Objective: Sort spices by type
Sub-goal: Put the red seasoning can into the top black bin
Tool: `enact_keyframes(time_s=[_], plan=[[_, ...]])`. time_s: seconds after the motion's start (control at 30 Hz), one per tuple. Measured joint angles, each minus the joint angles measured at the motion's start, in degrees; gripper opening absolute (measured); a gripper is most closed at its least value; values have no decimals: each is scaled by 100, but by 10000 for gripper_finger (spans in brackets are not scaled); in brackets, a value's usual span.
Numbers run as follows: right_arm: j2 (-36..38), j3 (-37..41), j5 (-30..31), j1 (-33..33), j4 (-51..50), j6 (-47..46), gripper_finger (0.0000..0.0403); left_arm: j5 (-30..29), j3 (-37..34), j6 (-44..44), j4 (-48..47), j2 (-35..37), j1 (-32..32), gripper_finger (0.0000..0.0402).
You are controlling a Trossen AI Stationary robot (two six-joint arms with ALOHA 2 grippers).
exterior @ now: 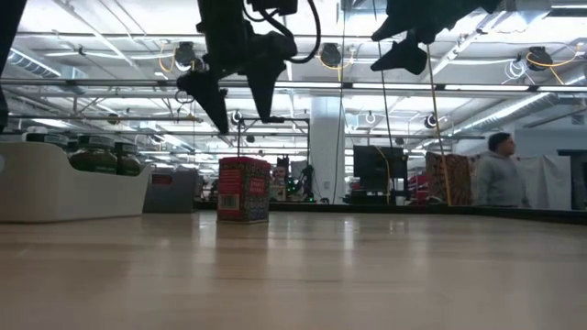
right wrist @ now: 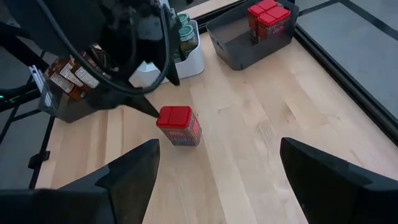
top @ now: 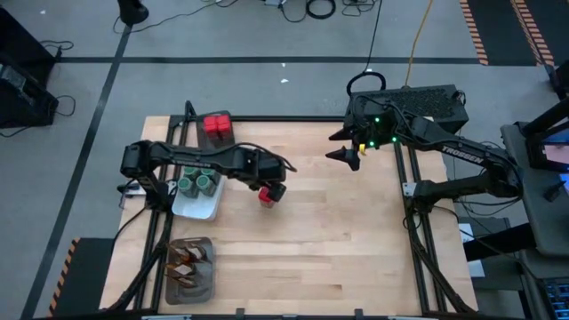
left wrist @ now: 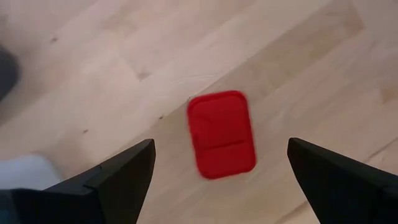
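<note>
Nearly everything is sorted already, judging by how the spices lie; one red box (top: 265,196) stands alone on the bare wooden table (top: 338,240), and it serves as the landmark for the rest.

Left of that box, toward the table's left edge, sit three containers. The grey tray (top: 189,271) at the near corner holds the brown-orange sachets (top: 187,260), pointed and glossy like foil. The white dish (top: 197,203), smooth-walled and rounded at its corners, lies just left of the box and holds the round jars (top: 197,182) with green lids. The second grey tray (top: 218,133), beyond the box at the far edge, already holds red boxes (top: 215,125) of the same kind, so the lone box probably belongs there.

Directly above the box hangs the left gripper (top: 274,189), its dark, wedge-shaped fingers spread wide and holding nothing; in the left wrist view the box's red lid, a rounded rectangle with a hinge line across it, sits between them on the pale grain. In the low view the box stands upright, a squat printed tin with a red cap.

Right of the box, well apart and raised over the far side, the right gripper (top: 345,156) waits with its jaws likewise wide and empty.
</note>
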State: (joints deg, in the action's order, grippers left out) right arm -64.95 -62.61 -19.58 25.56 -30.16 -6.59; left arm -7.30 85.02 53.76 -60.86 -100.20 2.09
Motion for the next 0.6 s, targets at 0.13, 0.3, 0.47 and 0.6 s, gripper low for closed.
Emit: enact_keyframes(time_s=[0.13,0.3,0.47,0.6], plan=[[0,0,-2,0,-3,4,315,-12,-233,148,314,-1,-2,368],[0,0,-23,0,-49,73,315,-42,-550,433,577,-66,-18,368],[0,0,-23,0,-152,131,315,45,-815,442,1158,-63,-170,368],[0,0,-20,0,-123,133,315,-45,-913,443,1258,-63,-187,368]])
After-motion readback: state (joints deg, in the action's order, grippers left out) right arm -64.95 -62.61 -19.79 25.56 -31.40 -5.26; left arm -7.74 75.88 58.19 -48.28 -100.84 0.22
